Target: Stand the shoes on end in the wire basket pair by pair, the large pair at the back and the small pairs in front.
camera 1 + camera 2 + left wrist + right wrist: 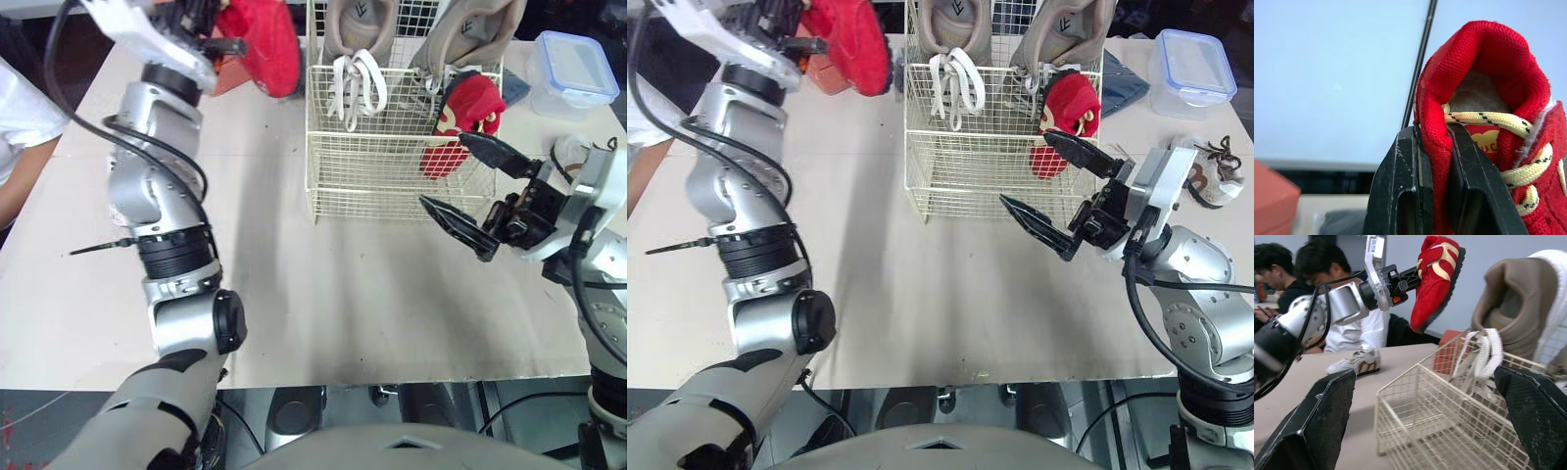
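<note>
Right gripper (pixel 441 168) gapes beside the basket (pixel 372 201); left gripper (pixel 1434 142) clamps a red shoe (pixel 263 44) far left.

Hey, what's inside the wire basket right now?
The wire basket holds two large tan shoes on end at the back and one small red shoe in front of the right one, covering its lower part.

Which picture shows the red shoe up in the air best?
The right wrist view: nearly the whole red shoe shows, sole and side, held by the left gripper. The left wrist view is close on its collar and laces; the eye views crop it at the top edge.
</note>
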You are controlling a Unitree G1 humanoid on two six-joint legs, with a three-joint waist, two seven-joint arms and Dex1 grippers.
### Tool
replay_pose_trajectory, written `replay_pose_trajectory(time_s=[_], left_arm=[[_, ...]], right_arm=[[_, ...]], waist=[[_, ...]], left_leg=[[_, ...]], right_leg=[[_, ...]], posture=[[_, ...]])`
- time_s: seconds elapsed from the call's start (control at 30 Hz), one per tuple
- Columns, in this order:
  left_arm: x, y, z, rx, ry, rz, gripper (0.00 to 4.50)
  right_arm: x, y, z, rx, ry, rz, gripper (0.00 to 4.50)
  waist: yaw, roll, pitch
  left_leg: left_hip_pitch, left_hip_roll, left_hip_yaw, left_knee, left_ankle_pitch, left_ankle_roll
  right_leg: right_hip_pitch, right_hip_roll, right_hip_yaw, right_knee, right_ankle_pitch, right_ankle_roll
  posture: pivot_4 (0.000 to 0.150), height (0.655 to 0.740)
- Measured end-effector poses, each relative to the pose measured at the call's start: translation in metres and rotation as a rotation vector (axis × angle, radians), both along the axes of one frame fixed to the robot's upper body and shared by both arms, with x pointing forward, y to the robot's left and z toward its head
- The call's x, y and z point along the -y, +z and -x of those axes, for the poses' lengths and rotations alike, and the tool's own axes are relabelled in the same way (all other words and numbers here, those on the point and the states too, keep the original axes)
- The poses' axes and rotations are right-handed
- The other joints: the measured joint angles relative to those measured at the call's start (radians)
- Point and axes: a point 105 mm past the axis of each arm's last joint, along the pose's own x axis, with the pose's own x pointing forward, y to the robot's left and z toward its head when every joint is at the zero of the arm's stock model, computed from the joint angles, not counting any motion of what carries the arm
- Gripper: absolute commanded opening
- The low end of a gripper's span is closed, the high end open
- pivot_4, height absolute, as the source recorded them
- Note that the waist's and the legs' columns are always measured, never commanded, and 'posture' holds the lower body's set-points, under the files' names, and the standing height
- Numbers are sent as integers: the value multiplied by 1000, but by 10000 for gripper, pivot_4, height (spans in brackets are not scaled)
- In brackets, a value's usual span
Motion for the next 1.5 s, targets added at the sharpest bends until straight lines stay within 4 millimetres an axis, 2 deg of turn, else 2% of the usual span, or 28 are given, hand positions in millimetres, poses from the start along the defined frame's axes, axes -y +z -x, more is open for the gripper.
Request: replay_pose_trajectory(time_s=[0.13, 0.27, 0.4, 0.83, 0.97, 1.23, 1.5], left_arm=[[32, -5, 5, 61, 1, -15, 1190], [40, -13, 8, 101, 47, 3, 1190], [50, -36, 10, 111, 109, -36, 1190], [54, -60, 20, 209, 196, -136, 1190], [54, -85, 16, 157, 197, -173, 1190], [56, -92, 14, 144, 185, -146, 1190], [60, -106, 17, 56, 108, -161, 1190]], right_arm=[[5, -3, -2, -11, -43, -11, 45000], [14, -2, -3, -10, -90, -25, 45000], [15, -3, -2, -6, -100, -28, 45000], [16, 0, -3, 9, -114, -38, 45000], [17, 0, -3, 8, -118, -40, 45000], [18, -3, -1, -8, -142, -46, 45000], [20, -7, 0, -31, -161, -38, 45000]], waist=[[-2, 0, 0], [-5, 0, 0], [-2, 0, 0], [-2, 0, 0], [-3, 0, 0], [-2, 0, -1], [-2, 0, -2]], left_leg=[[0, 0, 0, 0, 0, 0], [1, 1, 0, 0, 0, 0], [1, 0, 0, 0, 0, 0], [0, 1, 0, 0, 0, 0], [1, 1, 0, 0, 0, 1], [1, 1, 0, 0, 0, 1], [2, 1, -1, 0, -1, 1]], right_leg=[[0, 1, 0, 0, 0, 0], [0, 2, 1, 1, 0, 0], [0, 2, 1, 0, 0, 0], [0, 2, 0, 0, 0, 0], [0, 2, 0, 0, 0, 0], [0, 2, 0, 0, 0, 0], [1, 2, 0, 0, 0, 0]], posture=[[1500, 6860], [1500, 6860], [1500, 6860], [1500, 6860], [1500, 6860], [1500, 6860], [1500, 6860]])
